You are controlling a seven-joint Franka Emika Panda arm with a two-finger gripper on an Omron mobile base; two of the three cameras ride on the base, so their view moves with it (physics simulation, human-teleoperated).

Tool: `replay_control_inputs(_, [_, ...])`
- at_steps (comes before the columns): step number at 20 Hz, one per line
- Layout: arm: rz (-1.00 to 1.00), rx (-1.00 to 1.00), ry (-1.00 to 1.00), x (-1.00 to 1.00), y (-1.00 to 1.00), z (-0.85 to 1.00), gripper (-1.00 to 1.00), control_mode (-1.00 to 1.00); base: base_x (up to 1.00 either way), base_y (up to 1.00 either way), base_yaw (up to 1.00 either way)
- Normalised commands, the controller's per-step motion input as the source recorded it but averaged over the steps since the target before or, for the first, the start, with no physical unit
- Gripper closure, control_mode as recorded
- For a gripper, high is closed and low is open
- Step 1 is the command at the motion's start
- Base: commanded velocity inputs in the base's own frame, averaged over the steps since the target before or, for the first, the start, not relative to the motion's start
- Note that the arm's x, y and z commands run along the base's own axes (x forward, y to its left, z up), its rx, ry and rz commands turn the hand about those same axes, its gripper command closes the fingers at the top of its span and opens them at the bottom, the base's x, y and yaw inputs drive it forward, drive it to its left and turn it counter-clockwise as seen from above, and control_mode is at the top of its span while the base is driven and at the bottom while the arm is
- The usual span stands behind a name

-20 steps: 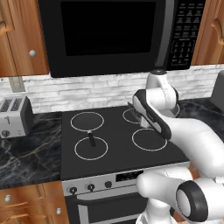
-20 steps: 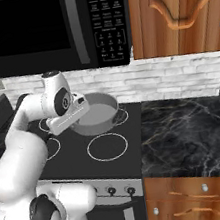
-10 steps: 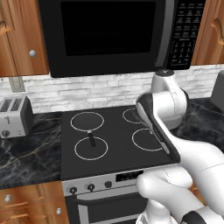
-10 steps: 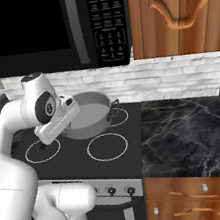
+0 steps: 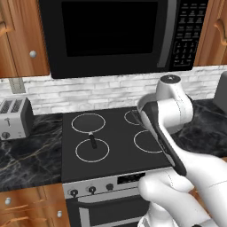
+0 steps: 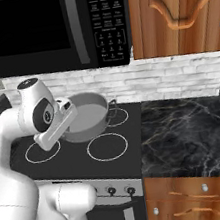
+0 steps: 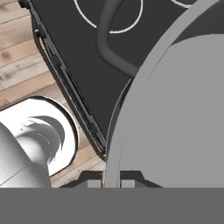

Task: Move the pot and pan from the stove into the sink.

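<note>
Gripper [image 7: 111,183] clenched on the pot [image 6: 85,117] rim, lifted off the stove [image 6: 64,160]: keep it level toward the sink.

Home kitchen: black stove [image 5: 111,146] with ring burners, microwave [image 5: 119,35] above, wood cabinets [image 6: 177,12], marble counter [image 6: 188,139], toaster [image 5: 13,117] far left.

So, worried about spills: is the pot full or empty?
Empty, as far as shows: in the right base view the pot has a bare grey inside, and the pincer grips its rim.
</note>
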Motion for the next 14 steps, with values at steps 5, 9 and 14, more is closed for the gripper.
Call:
replay_control_inputs(5, [0.0,0.0,0.0,-0.02,-0.02,0.0,1.0,1.0,-0.34,-0.09,0.08])
replay_control_inputs(9, [0.0,0.0,0.0,0.0,0.0,0.0,1.0,1.0,-0.52,-0.05,0.28])
replay_control_inputs(14, [0.0,0.0,0.0,0.0,0.0,0.0,1.0,1.0,-0.42,-0.04,0.36])
